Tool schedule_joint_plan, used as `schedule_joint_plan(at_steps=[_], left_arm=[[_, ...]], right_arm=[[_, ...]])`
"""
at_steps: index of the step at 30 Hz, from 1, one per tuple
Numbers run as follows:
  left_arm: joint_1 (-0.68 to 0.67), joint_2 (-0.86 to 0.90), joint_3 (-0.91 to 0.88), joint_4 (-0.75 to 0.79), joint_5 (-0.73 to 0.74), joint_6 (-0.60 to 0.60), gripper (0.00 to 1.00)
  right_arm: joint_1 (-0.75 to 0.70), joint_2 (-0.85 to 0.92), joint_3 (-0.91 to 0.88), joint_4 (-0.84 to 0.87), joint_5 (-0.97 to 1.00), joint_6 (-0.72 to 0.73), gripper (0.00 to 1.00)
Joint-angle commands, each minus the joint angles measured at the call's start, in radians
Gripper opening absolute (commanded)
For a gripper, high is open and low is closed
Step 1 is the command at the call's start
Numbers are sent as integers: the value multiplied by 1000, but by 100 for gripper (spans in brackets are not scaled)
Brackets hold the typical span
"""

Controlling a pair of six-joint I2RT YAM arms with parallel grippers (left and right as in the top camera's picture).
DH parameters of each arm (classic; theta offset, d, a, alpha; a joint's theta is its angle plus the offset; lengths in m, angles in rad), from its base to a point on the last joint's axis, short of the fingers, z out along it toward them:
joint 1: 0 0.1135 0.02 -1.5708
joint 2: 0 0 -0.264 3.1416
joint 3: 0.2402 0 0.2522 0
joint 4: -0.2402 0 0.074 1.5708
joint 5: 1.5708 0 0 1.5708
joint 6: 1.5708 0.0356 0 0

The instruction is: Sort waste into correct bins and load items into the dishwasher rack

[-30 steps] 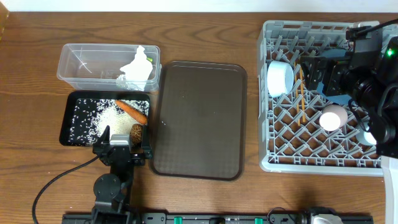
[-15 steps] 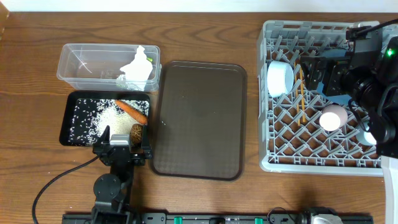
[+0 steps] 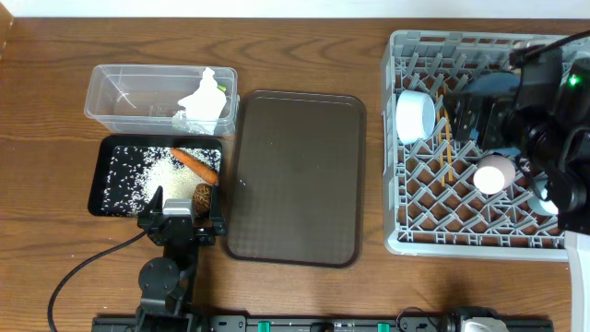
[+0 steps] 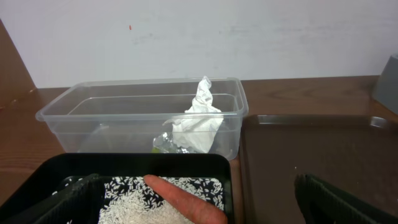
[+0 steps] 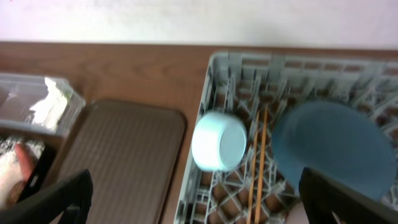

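Note:
On the right, the grey dishwasher rack (image 3: 461, 235) (image 5: 205, 81) holds a white bowl (image 3: 415, 115) (image 5: 219, 140) on its side, wooden chopsticks (image 3: 447, 148) (image 5: 258, 162), a pink cup (image 3: 493, 173) and a dark-blue plate (image 5: 333, 146). My right gripper (image 3: 475, 115) (image 5: 199, 202) hangs open above them, holding nothing. On the left, the clear tub (image 3: 129, 92) (image 4: 93, 118) holds white paper (image 3: 205, 97) (image 4: 199, 124) and a sachet (image 4: 163, 144). The black tray (image 3: 103, 175) (image 4: 43, 180) holds rice (image 3: 161, 175) (image 4: 143, 208), a carrot stick (image 3: 195, 164) (image 4: 186, 199) and a brown lump (image 3: 203, 195). My left gripper (image 3: 182, 214) (image 4: 199, 214) stands open at that tray's near edge.
A large flat brown serving tray (image 3: 295, 175) (image 4: 311, 155) lies between the bins and the rack. The right arm (image 3: 558, 120) covers the rack's right side. A cable (image 3: 83, 267) trails on the table by the left arm's base.
The right arm has shifted slightly towards me above the rack. The left arm and all the objects are unchanged.

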Motion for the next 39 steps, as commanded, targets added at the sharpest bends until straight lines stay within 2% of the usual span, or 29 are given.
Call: schedule_joint_plan(at_steps=[1, 7, 13, 18, 29, 33, 39], left_arm=[[5, -5, -23, -34, -1, -5, 98], [5, -5, -23, -34, -2, -5, 98], [5, -5, -23, -34, -2, -5, 98], [5, -5, -23, -34, -2, -5, 98], [5, -5, -23, -34, -2, -5, 98], [5, -5, -23, -34, -2, -5, 98], [5, -5, -23, -34, -2, -5, 98]], right_arm=[[6, 0, 1, -55, -32, 25, 99], [27, -47, -16, -57, -35, -47, 99], [44, -158, -131, 43, -34, -175, 99], [44, -312, -364, 226, -36, -194, 99], [44, -728, -1020, 708, -118, -193, 99], [43, -882, -1159, 784, -117, -193, 99], [44, -1099, -1307, 806, -117, -166, 99]])
